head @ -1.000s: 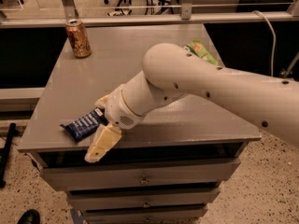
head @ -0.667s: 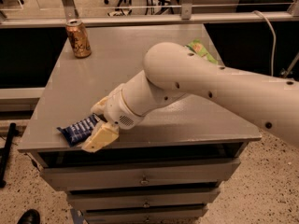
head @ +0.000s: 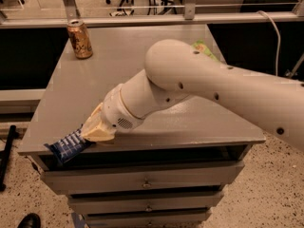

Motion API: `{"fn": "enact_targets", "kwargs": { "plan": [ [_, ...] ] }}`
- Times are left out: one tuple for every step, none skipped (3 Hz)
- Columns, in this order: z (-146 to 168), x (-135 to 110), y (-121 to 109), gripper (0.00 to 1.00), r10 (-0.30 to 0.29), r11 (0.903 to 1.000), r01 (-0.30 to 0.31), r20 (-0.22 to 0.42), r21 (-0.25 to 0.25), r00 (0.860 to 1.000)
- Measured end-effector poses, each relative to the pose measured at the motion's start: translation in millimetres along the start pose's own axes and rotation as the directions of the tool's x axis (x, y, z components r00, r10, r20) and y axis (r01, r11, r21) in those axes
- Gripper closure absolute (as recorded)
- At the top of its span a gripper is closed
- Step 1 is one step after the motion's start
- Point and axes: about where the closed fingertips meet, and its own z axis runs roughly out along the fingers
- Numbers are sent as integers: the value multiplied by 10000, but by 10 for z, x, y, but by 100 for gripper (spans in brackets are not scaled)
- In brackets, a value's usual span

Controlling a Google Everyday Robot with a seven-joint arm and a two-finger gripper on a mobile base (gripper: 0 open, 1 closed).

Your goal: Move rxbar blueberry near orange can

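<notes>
The rxbar blueberry point(head: 68, 146), a dark blue wrapper with white lines, lies at the table's front left corner and its left end hangs over the edge. My gripper point(head: 96, 128), with cream fingers, is low over the table and shut on the bar's right end. The orange can point(head: 80, 39) stands upright at the far left corner of the grey table point(head: 156, 37), well away from the bar and the gripper. My white arm reaches in from the right and hides the middle of the table.
A green chip bag point(head: 204, 49) peeks out behind my arm at the table's right side. Drawers point(head: 142, 182) sit under the front edge. A rail and dark gaps lie behind and beside the table.
My fingers have closed together on the bar. The gripper and the bar have shifted left and toward the front edge, so the bar now overhangs the corner.
</notes>
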Motion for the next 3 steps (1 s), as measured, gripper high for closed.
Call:
{"fn": "enact_targets", "kwargs": {
  "plan": [
    [35, 61, 28, 100, 172, 9998, -171, -68, 51, 9998],
    [67, 77, -14, 100, 234, 9997, -232, -124, 123, 9996],
    [50, 56, -15, 100, 235, 9997, -233, -123, 125, 9996]
  ]
}}
